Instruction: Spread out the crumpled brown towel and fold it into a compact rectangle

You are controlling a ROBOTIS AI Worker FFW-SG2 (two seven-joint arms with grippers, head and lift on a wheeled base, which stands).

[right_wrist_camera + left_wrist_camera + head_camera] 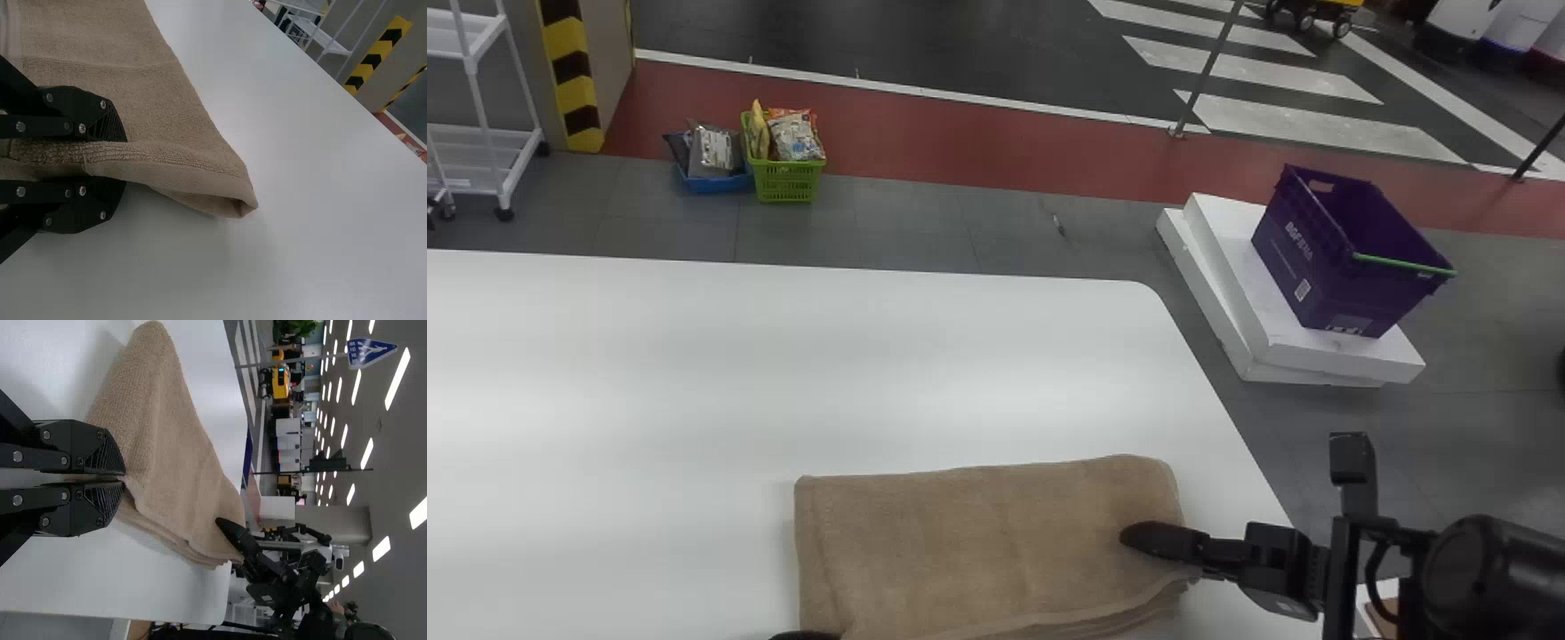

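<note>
on the white table (pixel 694 373), the brown towel (pixel 960 542) lies as a long folded shape, with its one end near the table's slanting side. the biggest danger, in my judgement, is that the whole towel becomes crooked: it is taken at two places, and if one arm lifts or pulls sooner than the other, the fold will turn askew. a smaller danger is in the loose layers (pixel 1138 615) at the near side, which do not lie exactly one on another; if the pinch misses the lower ones, they may slip and stay behind when the next fold is made. the smallest is the hollow corner (pixel 237 203), which gapes a little and could bend under itself and leave a lump. as for the grippers, the right gripper (pixel 125 159) has its two fingers moderately apart, one above and one below, and the thick edge of the towel fills the space between them, so it seems to pinch several layers. the left gripper (pixel 124 480) is nearly pressed together, with only a thin bit of the towel's edge caught at its tips.
</note>
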